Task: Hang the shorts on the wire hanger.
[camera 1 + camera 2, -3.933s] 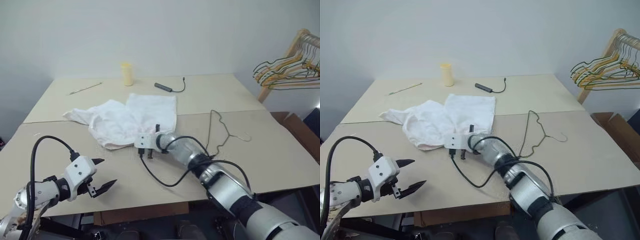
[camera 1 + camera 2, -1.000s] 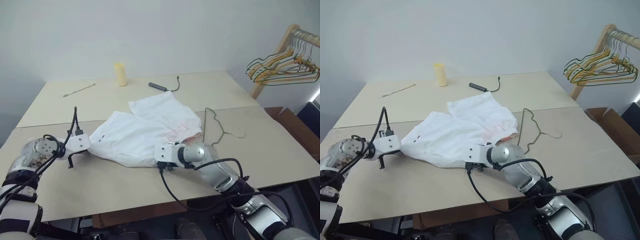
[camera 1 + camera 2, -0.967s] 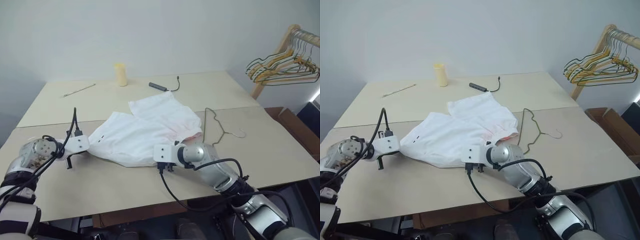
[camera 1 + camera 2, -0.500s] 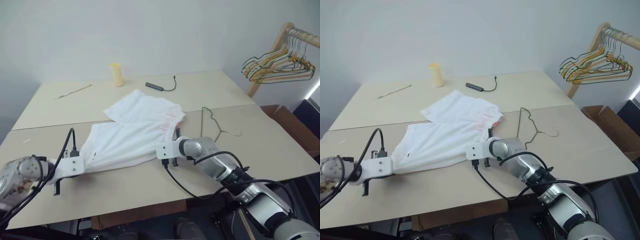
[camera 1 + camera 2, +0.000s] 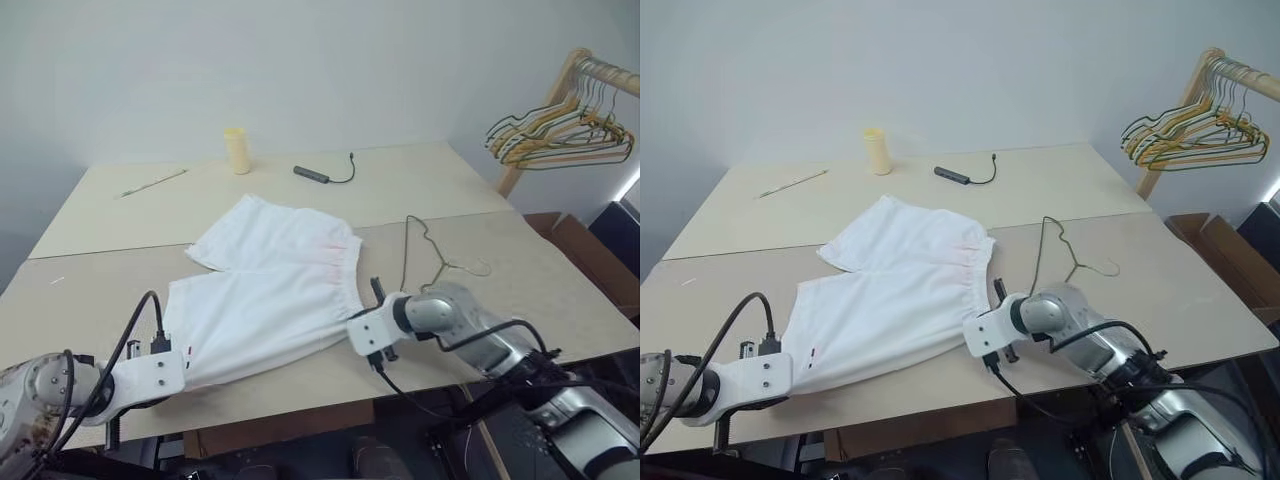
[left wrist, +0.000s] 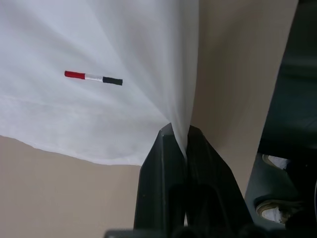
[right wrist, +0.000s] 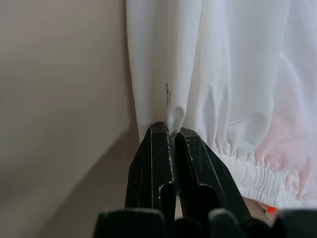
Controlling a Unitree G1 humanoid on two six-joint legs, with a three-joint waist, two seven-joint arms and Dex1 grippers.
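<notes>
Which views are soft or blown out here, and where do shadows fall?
Left wrist view: shorts crisp, striped tag readable, jaws near the lens dark and soft. Right wrist view: waistband slightly soft, pink-tinged, cloth bright but folds kept. Head views: even light, no glare on the table; faint shadow under the wire hanger.

Both arms are rounded, silver-grey metal tubes, each ending in a boxy white wrist block with small dark screw holes on its flat face. A black cable (image 5: 120, 345) arches in a loop over the left arm down to its block, and another black cable (image 5: 480, 330) runs along the right arm, with a short loop hanging under its white block. The left gripper (image 6: 179, 141) and the right gripper (image 7: 171, 131) each have two matte black fingers, wedge-shaped and narrowing towards the tips.
</notes>
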